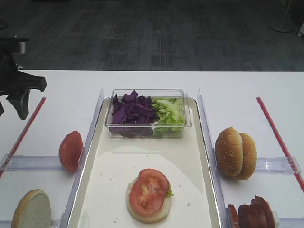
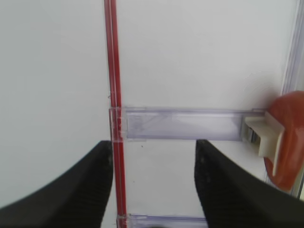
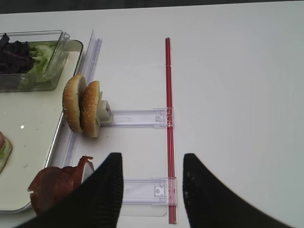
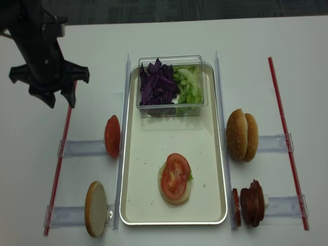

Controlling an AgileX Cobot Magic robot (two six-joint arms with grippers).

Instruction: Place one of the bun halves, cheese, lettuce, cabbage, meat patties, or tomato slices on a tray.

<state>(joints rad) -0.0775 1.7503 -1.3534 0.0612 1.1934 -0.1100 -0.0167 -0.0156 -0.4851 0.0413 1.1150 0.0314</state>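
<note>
On the cream tray (image 1: 109, 171) lies a pale bun half (image 1: 159, 214) topped with two overlapping tomato slices (image 1: 148, 191). Purple cabbage (image 1: 132, 113) and lettuce (image 1: 169, 113) fill a clear tub at the tray's far end. Sesame bun halves (image 1: 235, 153) and meat patties (image 1: 254, 214) stand in racks on the right. Another bun half (image 1: 32, 210) stands at the left. No cheese is in view. My left gripper (image 4: 60, 101) hovers open and empty over the left red strip. My right gripper (image 3: 152, 166) is open and empty above the table, right of the patties (image 3: 54, 185).
A rounded tomato end piece (image 1: 71, 151) stands in a clear rack (image 2: 183, 124) left of the tray. Red strips (image 1: 278, 137) run along both outer sides of the table. Clear upright dividers (image 1: 204, 118) flank the tray's long edges.
</note>
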